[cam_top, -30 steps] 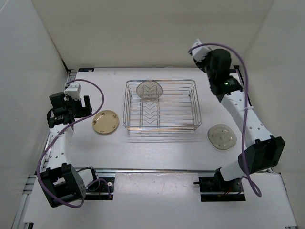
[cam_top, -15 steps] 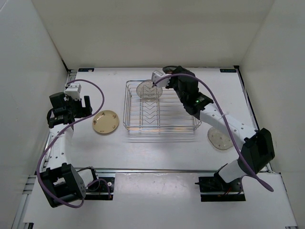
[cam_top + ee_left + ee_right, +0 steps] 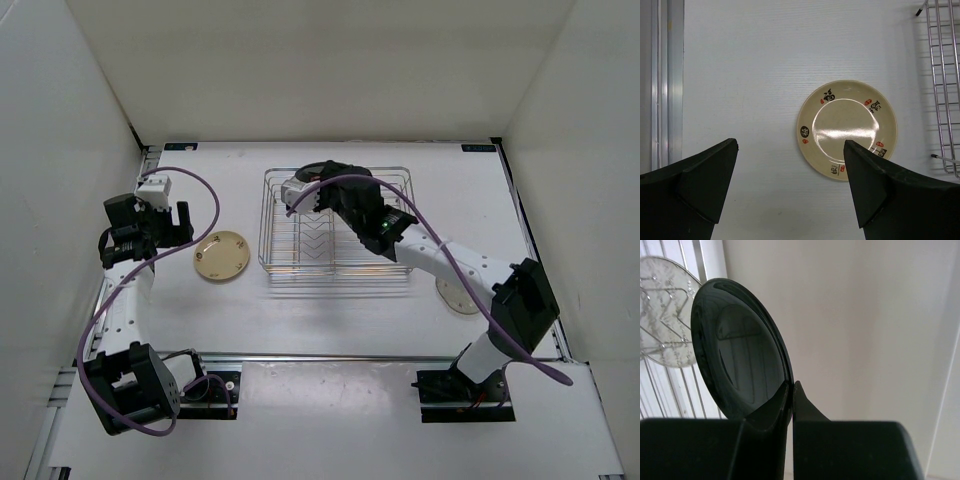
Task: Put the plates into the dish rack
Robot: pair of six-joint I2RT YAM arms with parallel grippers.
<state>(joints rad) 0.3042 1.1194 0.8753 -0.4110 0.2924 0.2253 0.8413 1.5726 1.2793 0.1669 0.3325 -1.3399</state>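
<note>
My right gripper (image 3: 303,190) is shut on the rim of the glossy black plate (image 3: 737,350) and holds it upright over the far left part of the dish rack (image 3: 385,228). A pale grey plate (image 3: 664,310) stands upright in the rack just beyond it; in the top view my gripper hides it. The tan plate (image 3: 222,256) lies flat on the table left of the rack. My left gripper (image 3: 790,145) is open and empty above the table, with the tan plate (image 3: 847,129) just ahead of its right finger. A second grey plate (image 3: 458,294) lies right of the rack, partly under my right arm.
White walls enclose the table on the left, back and right. The rack's left edge (image 3: 945,75) shows at the right of the left wrist view. A metal rail (image 3: 667,75) runs along the table's left edge.
My right arm has swung from the back right corner leftward and down over the rack, bringing the black plate next to the standing grey plate. The left arm has not moved.
</note>
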